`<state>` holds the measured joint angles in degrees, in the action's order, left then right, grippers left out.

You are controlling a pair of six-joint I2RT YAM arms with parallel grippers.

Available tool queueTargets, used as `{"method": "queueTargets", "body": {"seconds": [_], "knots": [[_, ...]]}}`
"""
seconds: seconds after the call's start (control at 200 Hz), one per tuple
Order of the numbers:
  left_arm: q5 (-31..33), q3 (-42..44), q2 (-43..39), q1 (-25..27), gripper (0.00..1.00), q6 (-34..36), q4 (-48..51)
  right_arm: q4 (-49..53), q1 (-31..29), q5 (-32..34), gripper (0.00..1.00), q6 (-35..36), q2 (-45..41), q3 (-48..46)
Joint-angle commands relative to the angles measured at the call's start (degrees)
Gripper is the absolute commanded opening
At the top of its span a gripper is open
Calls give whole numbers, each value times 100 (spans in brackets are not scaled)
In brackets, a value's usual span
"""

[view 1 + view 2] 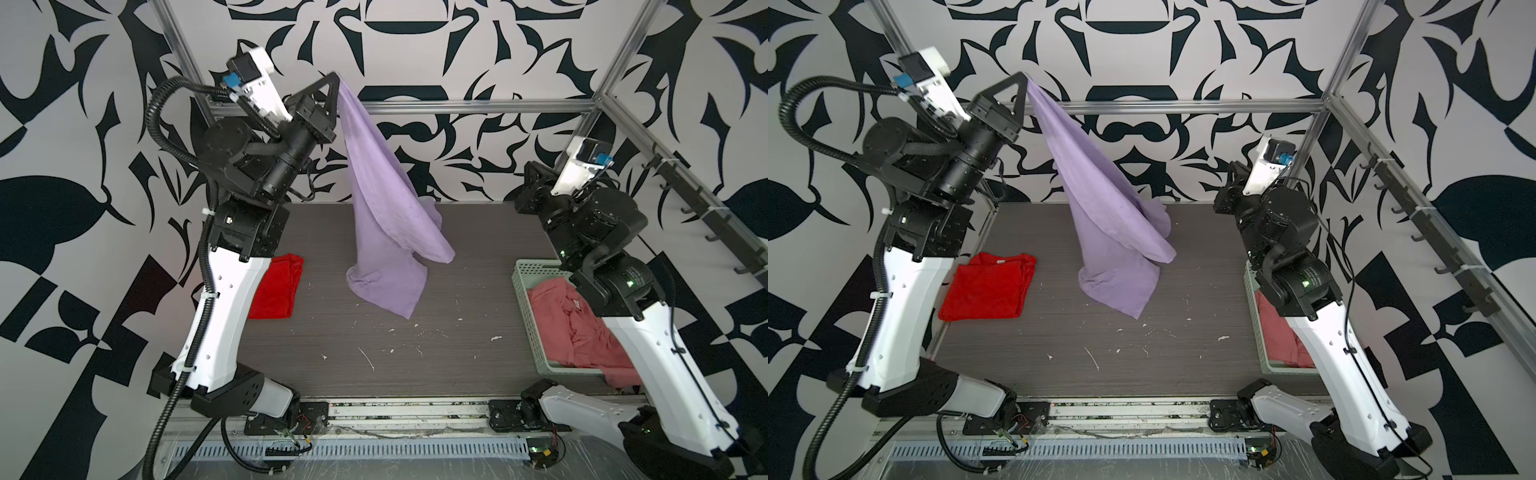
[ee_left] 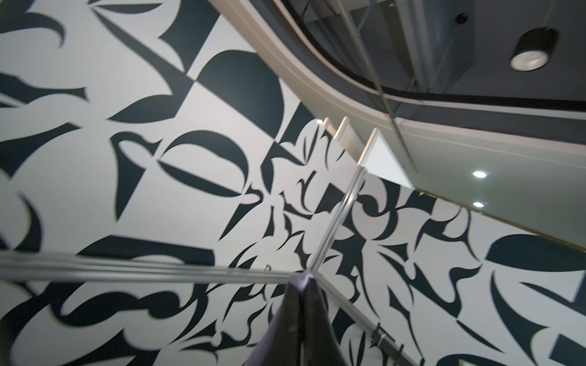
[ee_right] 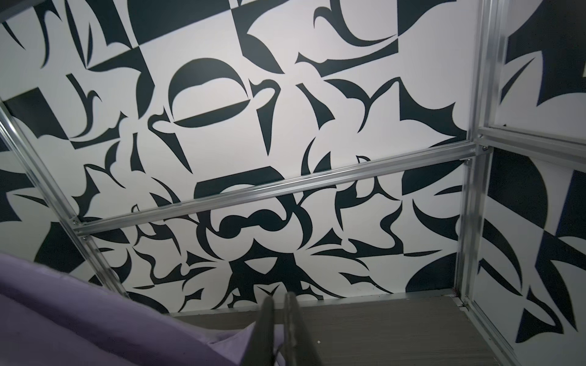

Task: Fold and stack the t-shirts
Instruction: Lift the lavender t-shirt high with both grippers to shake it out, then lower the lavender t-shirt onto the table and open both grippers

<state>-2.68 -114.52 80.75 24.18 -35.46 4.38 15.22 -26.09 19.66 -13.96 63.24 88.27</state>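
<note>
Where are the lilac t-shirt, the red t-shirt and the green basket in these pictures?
lilac t-shirt [image 1: 386,216]: in a top view, on the middle of the hanging cloth.
red t-shirt [image 1: 988,291]: in a top view, on the middle of the folded cloth.
green basket [image 1: 523,291]: in a top view, on its perforated side wall.

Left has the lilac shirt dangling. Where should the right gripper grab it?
Probably the free corner of the lilac t-shirt that juts right, approached from the right. The shirt hangs from the left gripper, and that corner sticks out clear, toward the right gripper.
</note>
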Motion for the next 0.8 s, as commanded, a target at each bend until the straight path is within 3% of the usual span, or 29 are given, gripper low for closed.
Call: {"method": "queueTargets", "body": {"seconds": [0.0,0.22,0.465,0.665,0.695,0.795], "knots": [[971,1041,-698,-16,0,507,208,14,-28,109,22,-417,197,-297],[1936,2890,-1915,-25,0,742,1457,166,-32,-193,34,-996,679,-603],[2681,5207,-2957,-16,0,-625,2472,148,-26,-610,46,-1490,1449,-1093],[3687,5691,-3059,-15,0,-1192,3675,-571,-7,-1370,51,-1557,2651,-1109],[3761,5708,-3034,-18,0,-1200,3788,-761,10,-1499,59,-1571,2873,-1083],[3771,5820,-2944,-20,0,-1206,3906,-1002,156,-1819,65,-1686,3635,-688]]}}
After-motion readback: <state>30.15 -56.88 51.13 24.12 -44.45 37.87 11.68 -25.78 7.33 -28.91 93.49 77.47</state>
